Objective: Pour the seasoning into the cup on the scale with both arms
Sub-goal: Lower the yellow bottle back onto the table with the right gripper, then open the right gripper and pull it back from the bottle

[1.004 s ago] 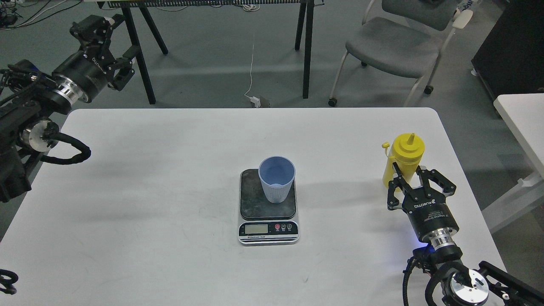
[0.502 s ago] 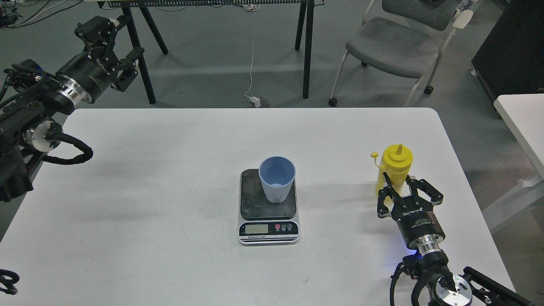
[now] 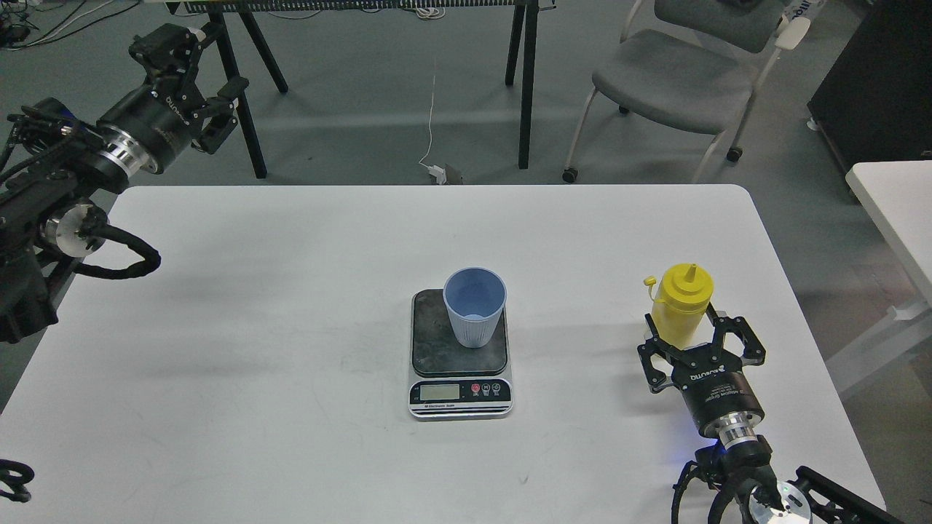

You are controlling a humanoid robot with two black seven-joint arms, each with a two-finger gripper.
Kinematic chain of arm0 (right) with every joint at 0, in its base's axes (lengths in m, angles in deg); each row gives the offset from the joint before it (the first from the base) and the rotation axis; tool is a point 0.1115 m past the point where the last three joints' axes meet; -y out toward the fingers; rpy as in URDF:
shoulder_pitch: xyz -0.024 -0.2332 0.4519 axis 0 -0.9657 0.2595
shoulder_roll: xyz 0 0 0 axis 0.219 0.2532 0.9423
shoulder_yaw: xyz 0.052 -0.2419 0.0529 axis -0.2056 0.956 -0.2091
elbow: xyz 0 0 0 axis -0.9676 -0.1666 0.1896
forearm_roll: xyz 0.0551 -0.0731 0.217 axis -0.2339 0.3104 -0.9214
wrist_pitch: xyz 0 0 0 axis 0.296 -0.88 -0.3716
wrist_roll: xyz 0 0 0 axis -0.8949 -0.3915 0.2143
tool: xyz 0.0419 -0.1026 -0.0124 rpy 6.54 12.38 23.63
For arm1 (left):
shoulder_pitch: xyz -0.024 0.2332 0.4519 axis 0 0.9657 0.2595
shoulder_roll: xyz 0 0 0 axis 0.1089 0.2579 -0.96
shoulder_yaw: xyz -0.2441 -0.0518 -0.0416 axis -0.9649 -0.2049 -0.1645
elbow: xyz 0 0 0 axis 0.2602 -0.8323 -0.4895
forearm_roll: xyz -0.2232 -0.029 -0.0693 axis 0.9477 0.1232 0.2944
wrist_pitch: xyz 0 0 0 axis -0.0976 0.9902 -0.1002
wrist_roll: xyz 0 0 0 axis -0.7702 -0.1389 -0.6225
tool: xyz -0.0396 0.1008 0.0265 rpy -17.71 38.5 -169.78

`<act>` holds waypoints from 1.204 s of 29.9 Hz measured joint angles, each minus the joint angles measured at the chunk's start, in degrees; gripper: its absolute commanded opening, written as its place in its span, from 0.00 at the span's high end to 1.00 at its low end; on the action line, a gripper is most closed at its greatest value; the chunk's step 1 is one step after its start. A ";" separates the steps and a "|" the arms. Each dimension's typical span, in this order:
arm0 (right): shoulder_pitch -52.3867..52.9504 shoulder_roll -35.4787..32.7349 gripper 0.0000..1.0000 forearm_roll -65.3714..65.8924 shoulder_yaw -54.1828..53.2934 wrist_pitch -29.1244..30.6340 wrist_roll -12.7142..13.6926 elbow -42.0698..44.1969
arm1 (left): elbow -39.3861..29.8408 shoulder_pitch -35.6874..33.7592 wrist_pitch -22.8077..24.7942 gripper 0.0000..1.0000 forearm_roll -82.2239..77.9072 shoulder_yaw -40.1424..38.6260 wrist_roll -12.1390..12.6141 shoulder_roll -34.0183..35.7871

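The yellow seasoning bottle (image 3: 683, 302) stands upright at the right side of the table, its small cap hanging at its left. My right gripper (image 3: 689, 333) comes in from the bottom right and is open around the bottle's lower body, one finger on each side. The light blue cup (image 3: 475, 306) stands upright on the dark platform of the scale (image 3: 460, 393) at the table's middle, well left of the bottle. My left gripper (image 3: 195, 71) is open and empty, held high beyond the table's far left corner.
The white table (image 3: 291, 291) ends close to the right of the bottle. A grey chair (image 3: 677, 80) and black trestle legs (image 3: 526, 80) stand on the floor behind. Another white table edge (image 3: 895, 196) is at the far right.
The right gripper has moved down toward the table, first left then slightly right, with the yellow bottle moving along in it. The left gripper has stayed almost still.
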 measured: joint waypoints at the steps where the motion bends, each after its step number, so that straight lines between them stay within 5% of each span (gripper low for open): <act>1: -0.05 0.00 0.00 0.02 0.04 0.00 0.00 -0.01 | 0.00 0.00 0.00 0.25 0.00 0.00 0.00 -0.11; 11: -4.40 -2.17 0.00 -0.08 -0.54 0.00 0.00 -1.47 | 0.02 -0.42 0.00 0.25 0.00 0.00 0.00 -1.03; 24: -10.49 -20.95 0.00 0.16 -6.19 0.00 0.01 -0.70 | 0.01 -0.40 -0.01 0.25 -0.26 -0.53 0.00 -2.07; 30: 3.77 -30.94 0.00 5.22 -6.55 0.00 0.00 8.29 | 0.01 -0.48 0.00 0.25 -0.18 -0.77 0.00 -2.74; 36: 26.36 -30.60 0.00 15.78 1.62 0.00 0.00 18.13 | 0.00 -0.73 0.00 0.25 -0.10 -0.97 0.00 -3.31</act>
